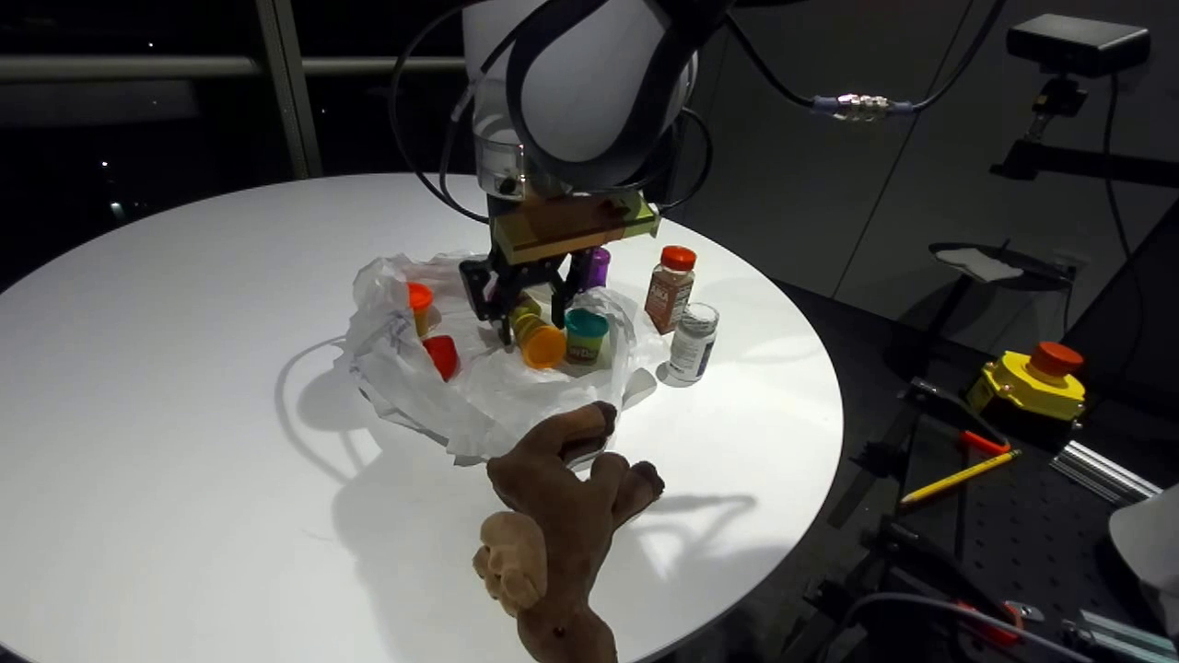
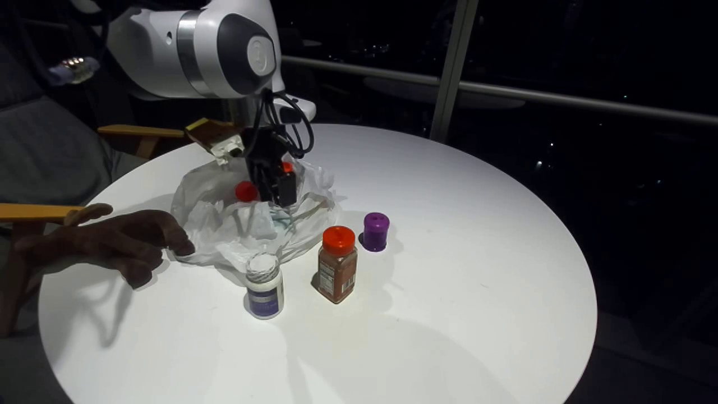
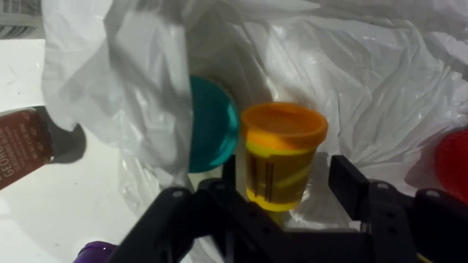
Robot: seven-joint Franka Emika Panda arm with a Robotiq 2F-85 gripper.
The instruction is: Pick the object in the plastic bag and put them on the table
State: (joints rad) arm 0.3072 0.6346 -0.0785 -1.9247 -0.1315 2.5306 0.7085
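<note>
A: Fingers (image 3: 347, 190) spread, the Robotiq gripper (image 3: 287, 175) straddles a yellow can (image 3: 278, 171) with an orange lid, tilted inside a white plastic bag (image 3: 369, 84); in the wrist view, gaps show on both sides of the can.

B: How many items share that bag?

A: At least four: that can, one teal-lidded can (image 3: 212, 124) just beside it, one orange-lidded container (image 1: 420, 297) and one red item (image 1: 442, 356) (too much hidden to name).

B: And on the table (image 2: 477, 308) outside the bag?

A: Three, all upright: one purple jar (image 2: 376, 233), one red-capped seasoning bottle (image 2: 337, 266) and one white bottle (image 2: 265, 289) with a purple-blue label. One brown plush animal (image 1: 562, 516) appears in the foreground of an exterior view.

B: Any names legible?

A: In an exterior view, the teal-lidded can appears to carry Play-Doh lettering. In the wrist view, "GEOR" reads sideways on the seasoning bottle, the rest uncertain. Print on the white bottle is too small to read.
</note>
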